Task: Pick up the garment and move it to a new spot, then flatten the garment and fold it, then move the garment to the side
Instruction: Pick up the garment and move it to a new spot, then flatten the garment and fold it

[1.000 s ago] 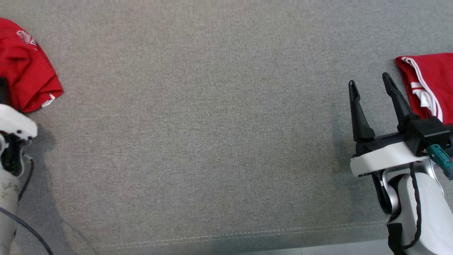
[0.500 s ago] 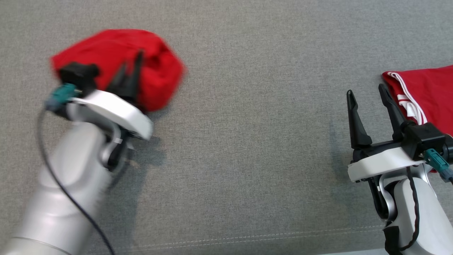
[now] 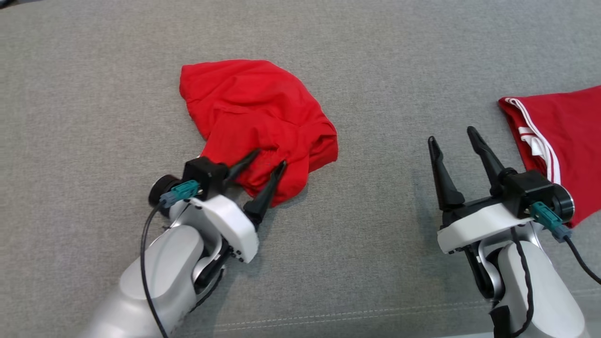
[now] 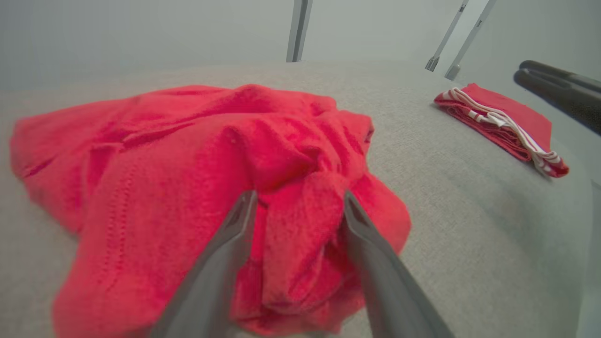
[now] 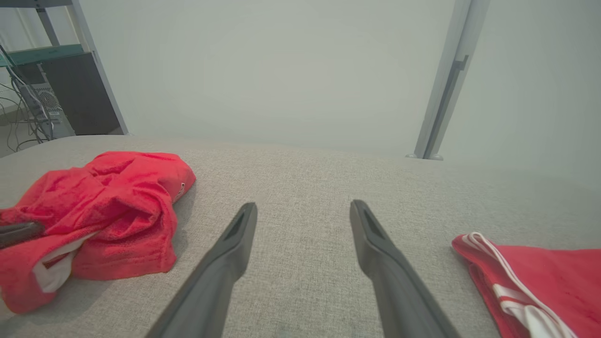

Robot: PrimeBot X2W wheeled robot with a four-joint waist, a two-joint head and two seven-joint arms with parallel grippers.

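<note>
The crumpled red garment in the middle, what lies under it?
The garment rests on the grey fabric surface. A white inner piece peeks from its edge; anything else beneath is covered.

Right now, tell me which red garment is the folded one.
The red garment with white stripes by the right gripper; the other red garment lies crumpled.
</note>
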